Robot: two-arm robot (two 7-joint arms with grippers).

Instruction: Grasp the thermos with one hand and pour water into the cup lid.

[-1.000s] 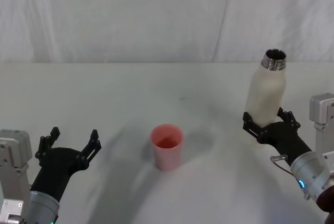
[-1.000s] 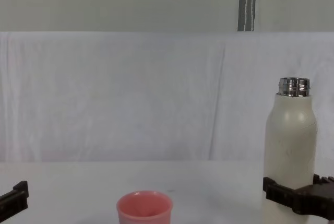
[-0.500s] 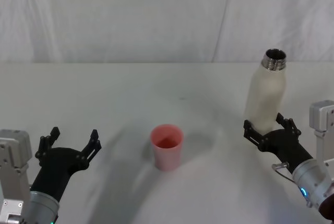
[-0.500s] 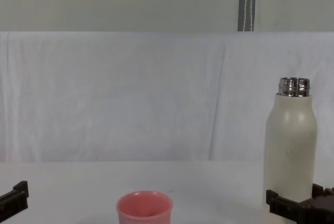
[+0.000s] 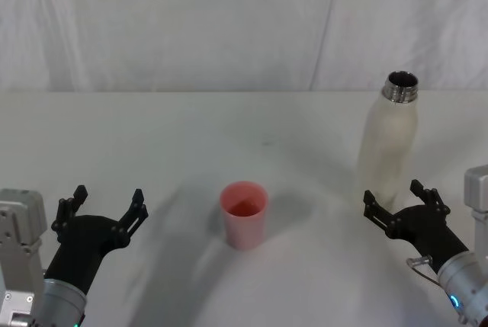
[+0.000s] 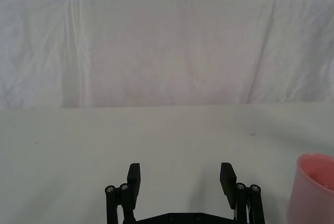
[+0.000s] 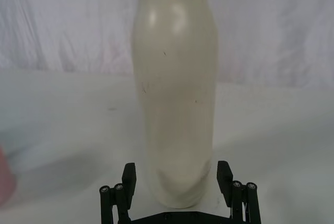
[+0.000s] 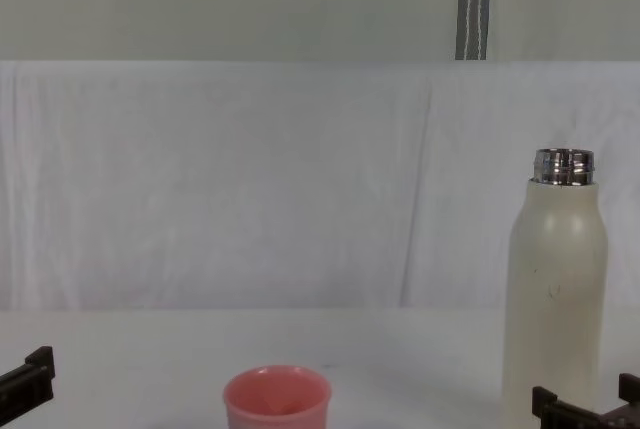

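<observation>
The right claw (image 5: 402, 206) sits low at the lower right of the head view, with its two fingers spread wide apart and holding nothing. It is just in front of the thermos (image 5: 390, 140), and in the right wrist view the fingers (image 7: 129, 178) stand on each side of the bottle's bottom part without touching it. The claw is lined up this way so that it could close around the bottle from the side, which looks like a good way to hold a tall, smooth thing. The thermos stands straight up on the white bench (image 5: 175, 136) at the right of the head view, with its shiny open neck pointing up, so no water can spill. The cup lid (image 5: 244, 214) stands near the middle of the head view, open side up and ready to catch water. It is well apart from the thermos, so the bottle would have to be carried over to it for a pour. The left claw (image 5: 101, 212) rests at the lower left of the head view, fingers also spread apart and empty. It is parked away from the cup lid, out of the way.
</observation>
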